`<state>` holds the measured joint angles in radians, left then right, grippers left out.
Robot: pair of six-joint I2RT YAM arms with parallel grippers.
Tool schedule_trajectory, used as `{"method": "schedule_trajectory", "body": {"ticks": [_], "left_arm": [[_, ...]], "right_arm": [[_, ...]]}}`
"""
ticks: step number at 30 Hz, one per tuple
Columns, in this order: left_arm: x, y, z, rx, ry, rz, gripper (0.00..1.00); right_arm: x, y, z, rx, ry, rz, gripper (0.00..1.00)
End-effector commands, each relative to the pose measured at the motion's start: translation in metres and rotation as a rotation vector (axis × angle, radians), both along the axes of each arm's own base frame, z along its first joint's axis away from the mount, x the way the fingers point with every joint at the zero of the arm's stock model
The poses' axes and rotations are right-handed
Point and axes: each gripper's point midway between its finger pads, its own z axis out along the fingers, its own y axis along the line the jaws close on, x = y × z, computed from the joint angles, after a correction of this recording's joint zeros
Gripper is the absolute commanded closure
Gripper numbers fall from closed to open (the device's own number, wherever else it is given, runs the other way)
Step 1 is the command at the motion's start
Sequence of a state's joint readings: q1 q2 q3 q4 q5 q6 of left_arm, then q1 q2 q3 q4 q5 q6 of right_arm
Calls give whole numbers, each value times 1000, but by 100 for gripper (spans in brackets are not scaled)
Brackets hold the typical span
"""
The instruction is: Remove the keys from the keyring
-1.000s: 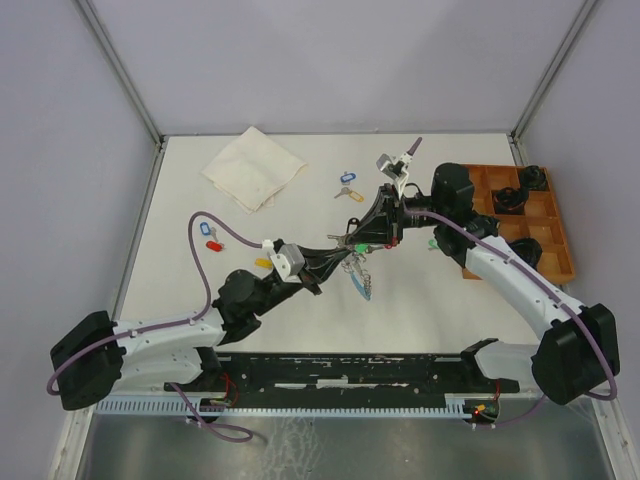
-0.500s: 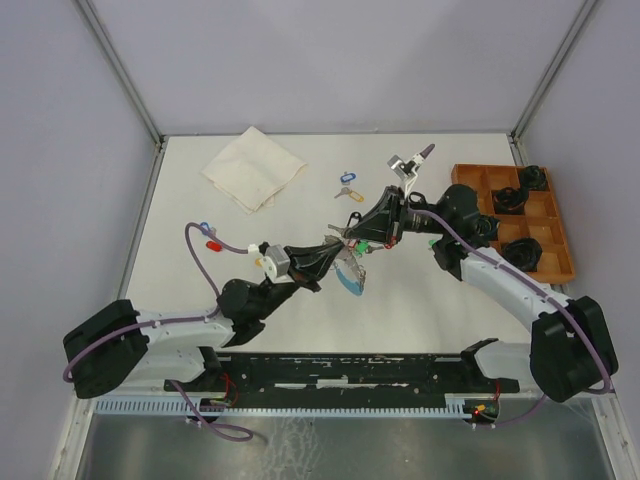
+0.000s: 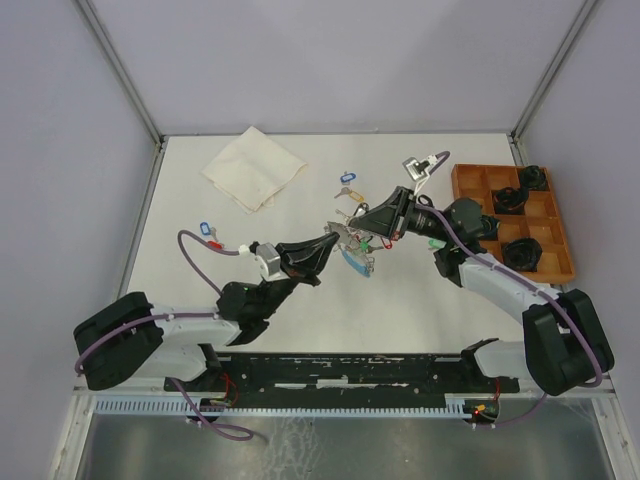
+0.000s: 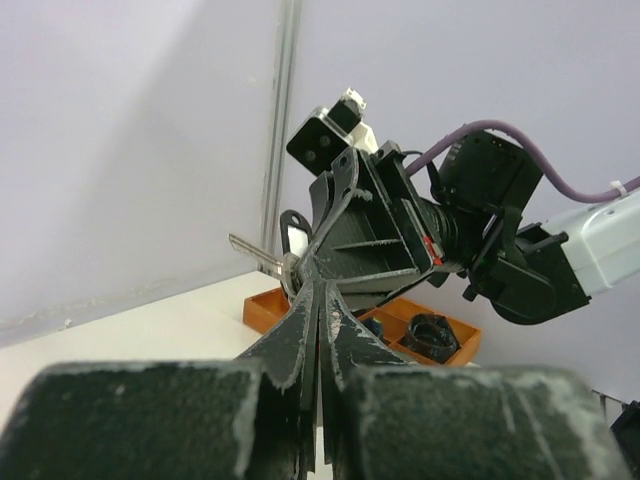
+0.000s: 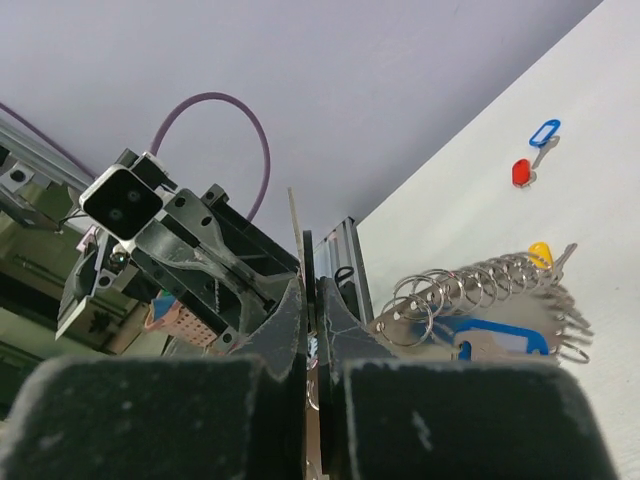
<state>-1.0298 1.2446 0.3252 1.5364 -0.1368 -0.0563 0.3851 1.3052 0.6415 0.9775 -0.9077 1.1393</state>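
two grippers meet over the middle of the table, and the keyring (image 3: pixel 356 262) hangs between their tips, up off the top. its light-blue band droops lowest. the keys (image 3: pixel 347 237) bunch in a silver clump just above it.

the right gripper (image 5: pixel 310 290) has its fingers pressed together on a thin flat bit of metal, seen edge on. i think it is a key. the left gripper (image 4: pixel 318 285) is squeezed together too, right where a silver key pokes out sideways. i think it pinches the edge of the keyring's flat holder, but i cannot tell for sure.

a second ago the bunch hung closer to the arm bases. now both arms have pushed it farther out, and the right wrist has swung round to the side. the bunch looks pulled tighter. i see no new key lying down, so i think none has come off in this second. the pulling has to go on.

some loose tagged keys lie about: one with a blue tag (image 3: pixel 347 178) just beyond the grippers, and a blue and a red pair (image 3: pixel 210 236) well off to the left. a folded cloth (image 3: pixel 253 168) lies at the back, a little left of the middle. an orange tray (image 3: pixel 462 176) with dark things in its boxes sits at the far right. the table (image 3: pixel 420 300) is white and dull, with pale grey walls (image 3: pixel 320 70) round it.
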Motion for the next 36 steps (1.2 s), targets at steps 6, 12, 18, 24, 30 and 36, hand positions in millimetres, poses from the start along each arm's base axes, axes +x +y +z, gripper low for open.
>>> {"method": "schedule_trajectory", "body": {"ticks": [6, 12, 18, 24, 30, 36], "left_arm": [[-5, 2, 1, 41, -15, -16, 89], [-3, -1, -13, 233, 76, -41, 66], [-12, -3, -12, 245, 213, -140, 53], [-7, -14, -16, 281, 273, -171, 49], [6, -20, -18, 311, 308, -135, 48], [15, -15, -21, 307, 300, -78, 53]], "right_arm": [[-9, 1, 32, -43, -201, 65, 99], [-16, 0, 35, -66, -272, 93, 99], [-16, 0, 34, -76, -276, 95, 99], [-21, 0, 37, -80, -306, 116, 99], [-23, 0, 38, -85, -323, 128, 99], [-24, 1, 37, -90, -328, 136, 99]]}}
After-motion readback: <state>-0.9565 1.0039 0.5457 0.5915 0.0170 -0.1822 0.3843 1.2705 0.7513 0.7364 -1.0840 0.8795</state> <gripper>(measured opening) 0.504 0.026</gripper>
